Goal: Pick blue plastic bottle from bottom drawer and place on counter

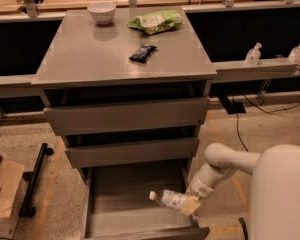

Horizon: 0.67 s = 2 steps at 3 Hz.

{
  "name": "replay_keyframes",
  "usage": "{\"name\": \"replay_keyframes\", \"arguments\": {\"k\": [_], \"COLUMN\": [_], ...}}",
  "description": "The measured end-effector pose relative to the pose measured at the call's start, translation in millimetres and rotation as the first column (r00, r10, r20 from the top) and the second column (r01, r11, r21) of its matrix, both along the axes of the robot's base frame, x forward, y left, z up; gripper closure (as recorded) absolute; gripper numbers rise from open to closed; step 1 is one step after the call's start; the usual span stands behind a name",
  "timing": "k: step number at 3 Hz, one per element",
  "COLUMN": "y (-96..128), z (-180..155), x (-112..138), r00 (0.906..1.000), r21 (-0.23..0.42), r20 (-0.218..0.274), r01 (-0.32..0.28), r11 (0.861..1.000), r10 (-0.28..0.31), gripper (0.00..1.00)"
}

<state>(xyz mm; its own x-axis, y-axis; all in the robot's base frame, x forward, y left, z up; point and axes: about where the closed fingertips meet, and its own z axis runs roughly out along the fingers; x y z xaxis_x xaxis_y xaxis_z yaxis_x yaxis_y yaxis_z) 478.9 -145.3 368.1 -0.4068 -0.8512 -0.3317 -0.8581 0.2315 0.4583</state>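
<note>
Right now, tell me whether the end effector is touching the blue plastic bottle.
Touching. Camera view shows the blue plastic bottle clamped in the end effector at the bottom drawer.
</note>
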Motion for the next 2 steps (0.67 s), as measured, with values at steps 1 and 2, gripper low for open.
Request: {"name": "replay_keyframes", "arguments": {"k": [1, 2], "y": [-10.1, -11.2], "z": [65.6, 75.8], "x": [27.9, 29.2], "r00": [0.9973, 0.9967], "r21": [-0.027, -0.029], "r20": [0.056, 0.059], "r01": [-0.047, -0.054], "r11": [0.999, 0.998], "r10": [0.048, 0.055], "gripper": [1.00, 1.00]}}
